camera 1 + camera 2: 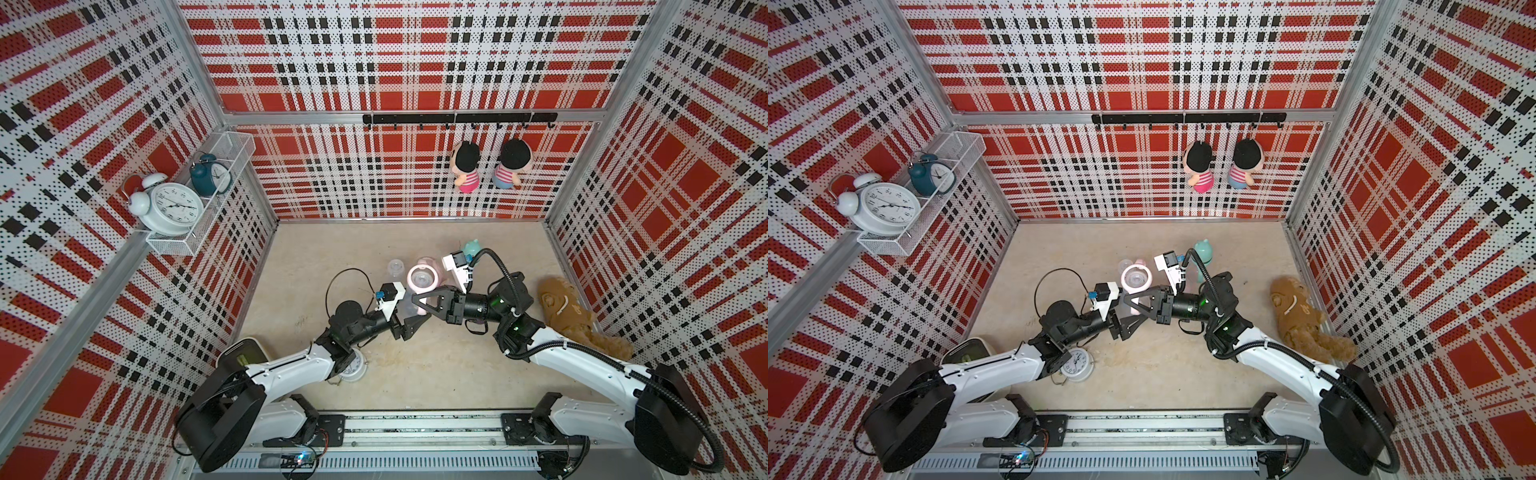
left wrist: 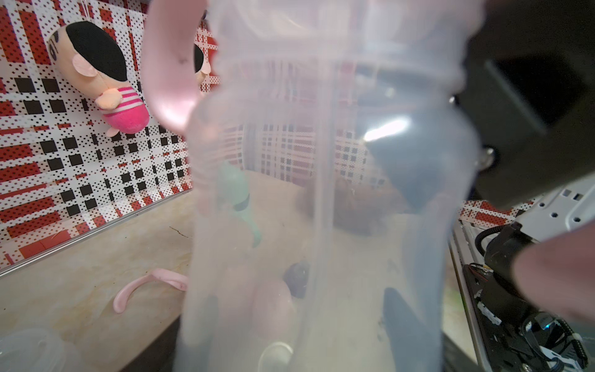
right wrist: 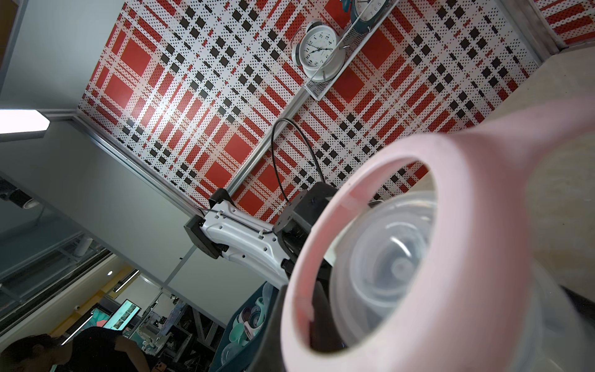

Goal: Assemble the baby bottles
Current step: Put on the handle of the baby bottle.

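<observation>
Left wrist view is filled by the bottle (image 2: 322, 193). The left gripper (image 1: 409, 321) is closed on its body and holds it above the middle of the counter (image 1: 415, 374), mouth up, leaving the neck free for fitting. In both top views the right gripper (image 1: 417, 299) is fully closed, apparently pinching one handle of the pink ring (image 3: 489, 244). The ring sits around the nipple collar (image 3: 386, 267) at the bottle's top. Judgement: one arm braces the bottle while the other seats or turns the ring. Whether the ring is fully seated cannot be told. The teal bottle (image 1: 473, 249) stands near the counter's rear edge. A spare ring (image 2: 128, 296) lies loose on the counter.
</observation>
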Robot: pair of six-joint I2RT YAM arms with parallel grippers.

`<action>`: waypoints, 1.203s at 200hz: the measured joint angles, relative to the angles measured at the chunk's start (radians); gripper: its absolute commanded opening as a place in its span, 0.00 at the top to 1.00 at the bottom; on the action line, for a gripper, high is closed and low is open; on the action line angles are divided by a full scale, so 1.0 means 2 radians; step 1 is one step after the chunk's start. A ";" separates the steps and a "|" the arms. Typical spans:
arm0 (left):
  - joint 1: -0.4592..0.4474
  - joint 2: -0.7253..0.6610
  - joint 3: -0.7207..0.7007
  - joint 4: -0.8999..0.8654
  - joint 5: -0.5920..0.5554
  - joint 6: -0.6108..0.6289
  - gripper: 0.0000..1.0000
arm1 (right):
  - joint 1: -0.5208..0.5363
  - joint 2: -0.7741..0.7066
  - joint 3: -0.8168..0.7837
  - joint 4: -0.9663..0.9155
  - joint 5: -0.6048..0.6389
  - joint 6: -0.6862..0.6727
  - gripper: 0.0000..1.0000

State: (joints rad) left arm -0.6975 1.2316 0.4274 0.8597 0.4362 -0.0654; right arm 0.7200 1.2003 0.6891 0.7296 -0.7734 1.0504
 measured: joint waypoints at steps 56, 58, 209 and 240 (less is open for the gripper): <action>-0.001 -0.017 0.000 0.002 -0.002 0.003 1.00 | 0.003 0.006 -0.008 0.037 -0.007 0.020 0.98; -0.001 -0.017 0.000 0.002 -0.002 0.003 1.00 | 0.003 0.007 -0.008 0.039 -0.007 0.021 0.97; 0.001 -0.022 -0.022 0.037 -0.044 0.005 1.00 | 0.005 0.035 -0.018 0.084 -0.028 0.086 0.52; 0.006 -0.024 -0.024 0.042 -0.045 0.005 1.00 | 0.005 0.010 -0.011 0.001 -0.021 0.041 0.49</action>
State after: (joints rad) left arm -0.6849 1.1843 0.3798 0.9428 0.3470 -0.0563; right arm 0.7300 1.2201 0.6666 0.7315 -0.8158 1.1320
